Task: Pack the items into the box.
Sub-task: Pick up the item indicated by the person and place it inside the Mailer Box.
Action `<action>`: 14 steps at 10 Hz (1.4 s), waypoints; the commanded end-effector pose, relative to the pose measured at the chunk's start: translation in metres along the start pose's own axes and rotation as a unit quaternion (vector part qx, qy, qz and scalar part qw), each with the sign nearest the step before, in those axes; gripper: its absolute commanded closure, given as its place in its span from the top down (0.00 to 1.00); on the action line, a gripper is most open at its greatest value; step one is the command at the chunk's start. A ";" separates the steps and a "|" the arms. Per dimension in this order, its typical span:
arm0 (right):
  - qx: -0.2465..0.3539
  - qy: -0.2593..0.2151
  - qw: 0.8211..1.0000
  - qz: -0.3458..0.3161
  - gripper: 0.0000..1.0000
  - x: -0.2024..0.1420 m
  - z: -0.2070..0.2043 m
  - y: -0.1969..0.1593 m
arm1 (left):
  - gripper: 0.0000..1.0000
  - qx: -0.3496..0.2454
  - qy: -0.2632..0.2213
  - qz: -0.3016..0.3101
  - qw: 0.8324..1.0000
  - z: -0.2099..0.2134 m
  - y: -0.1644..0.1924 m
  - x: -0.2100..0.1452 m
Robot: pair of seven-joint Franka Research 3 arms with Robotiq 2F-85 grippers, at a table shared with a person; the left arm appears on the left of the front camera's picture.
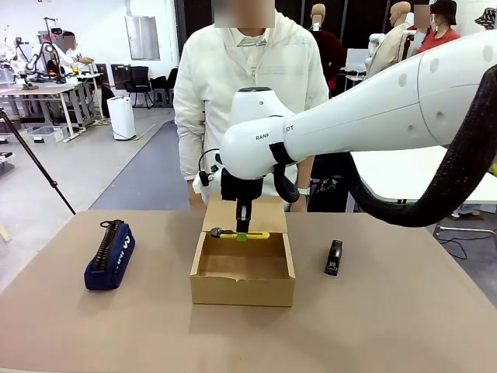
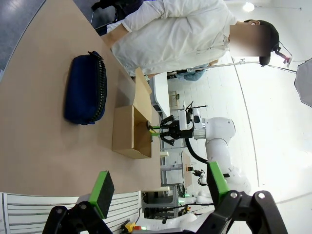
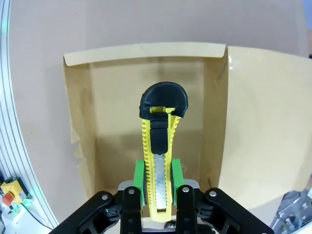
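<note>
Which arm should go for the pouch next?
Left. The left gripper is open and empty, and the pouch lies on that arm's side. The right gripper is shut on the knife above the box, with the stapler on its side.

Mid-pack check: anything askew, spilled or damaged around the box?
Nothing stands out. The right tool grips a yellow utility knife level over the open cardboard box; the navy pouch and black stapler lie flat on the table, either side of it.
</note>
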State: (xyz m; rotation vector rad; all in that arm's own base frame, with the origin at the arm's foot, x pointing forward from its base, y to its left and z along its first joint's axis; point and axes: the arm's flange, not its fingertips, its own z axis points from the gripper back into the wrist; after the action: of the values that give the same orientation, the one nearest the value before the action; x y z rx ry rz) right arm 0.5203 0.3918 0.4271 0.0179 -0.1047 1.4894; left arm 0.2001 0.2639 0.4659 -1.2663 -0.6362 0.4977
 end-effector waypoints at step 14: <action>0.010 -0.034 0.999 0.001 1.00 -0.037 -0.056 0.019 | 1.00 -0.013 -0.004 -0.007 1.000 0.002 -0.001 0.000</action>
State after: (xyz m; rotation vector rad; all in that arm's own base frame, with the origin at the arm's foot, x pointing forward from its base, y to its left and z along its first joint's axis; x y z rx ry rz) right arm 0.5104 0.3713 0.3650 0.0571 -0.1144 1.4615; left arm 0.2001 0.2639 0.4659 -1.2663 -0.6363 0.4978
